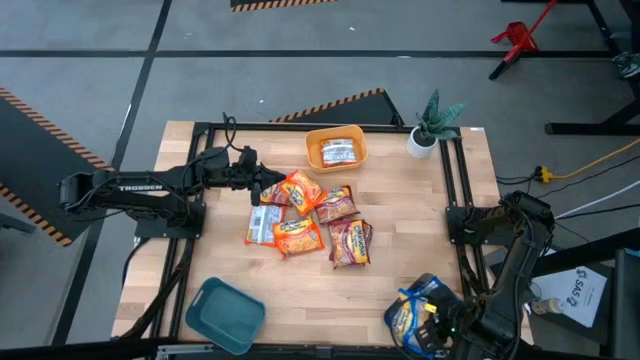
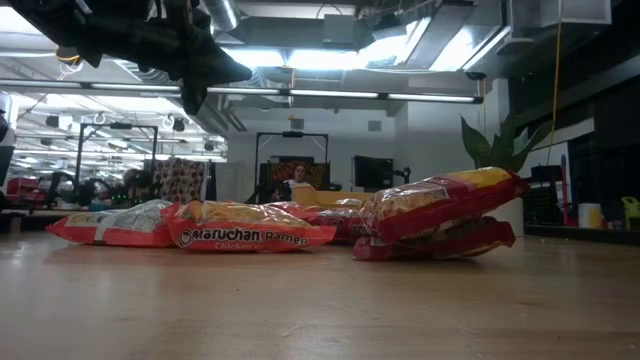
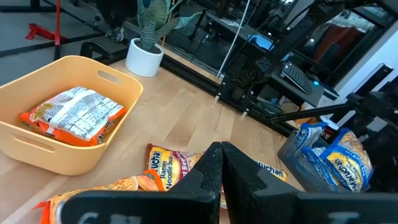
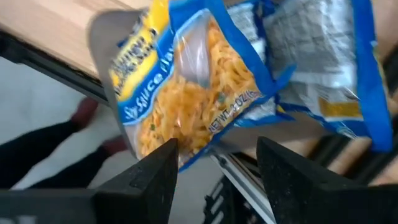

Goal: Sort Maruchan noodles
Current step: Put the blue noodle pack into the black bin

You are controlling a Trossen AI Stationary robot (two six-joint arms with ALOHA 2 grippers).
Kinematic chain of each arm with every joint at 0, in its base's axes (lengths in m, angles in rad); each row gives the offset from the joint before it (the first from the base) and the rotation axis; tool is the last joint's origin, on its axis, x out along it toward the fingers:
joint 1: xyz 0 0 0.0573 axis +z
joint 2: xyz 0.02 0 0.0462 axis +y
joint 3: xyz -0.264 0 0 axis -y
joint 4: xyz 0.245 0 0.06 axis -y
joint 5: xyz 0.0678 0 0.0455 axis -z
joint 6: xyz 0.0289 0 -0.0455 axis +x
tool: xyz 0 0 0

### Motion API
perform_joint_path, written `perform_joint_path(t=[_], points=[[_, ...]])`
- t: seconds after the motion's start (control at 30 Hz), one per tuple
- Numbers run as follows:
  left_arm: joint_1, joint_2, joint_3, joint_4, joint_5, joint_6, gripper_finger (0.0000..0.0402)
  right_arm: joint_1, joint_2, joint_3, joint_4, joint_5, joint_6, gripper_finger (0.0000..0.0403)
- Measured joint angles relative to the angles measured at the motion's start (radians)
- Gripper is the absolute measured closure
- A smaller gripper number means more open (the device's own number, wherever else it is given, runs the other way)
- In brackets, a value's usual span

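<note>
Glossy blue noodle packets [image 4: 211,81] before parted right jaws — left jaws shut.

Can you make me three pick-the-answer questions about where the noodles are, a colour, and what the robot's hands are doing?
1. Where is the yellow bin?
A. at the table's far edge, beside the plant
B. under the teal bin
C. on the floor

2. What colour are the packets in the grey bin?
A. red
B. blue
C. green

3. How is the right gripper?
A. shut
B. out of sight
C. open over the blue packets

Answers:
1 A: the high view shows it next to the potted plant.
2 B: blue wrappers show there by the right arm.
3 C: the right wrist view shows its fingers apart; the left gripper is shut above the pile.
</note>
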Motion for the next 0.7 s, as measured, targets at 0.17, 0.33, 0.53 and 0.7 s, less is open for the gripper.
perform_joint_path(t=[0.17, 0.33, 0.53, 0.7], points=[[0.000, 0.000, 0.000, 0.000, 0.000, 0.000, 0.0401, 0.000, 0.000, 0.032, -0.007, -0.031, -0.002, 0.0201], [0.000, 0.000, 0.000, 0.000, 0.003, -0.010, 0.0401, 0.000, -0.001, 0.096, -0.081, -0.004, -0.005, 0.0201], [0.000, 0.000, 0.000, 0.000, 0.005, -0.021, 0.0401, -0.036, -0.003, 0.150, -0.063, 0.187, -0.105, 0.0231], [0.000, 0.000, 0.000, 0.000, 0.005, -0.021, 0.0401, -0.113, 0.010, 0.148, -0.073, 0.194, -0.253, 0.0275]])
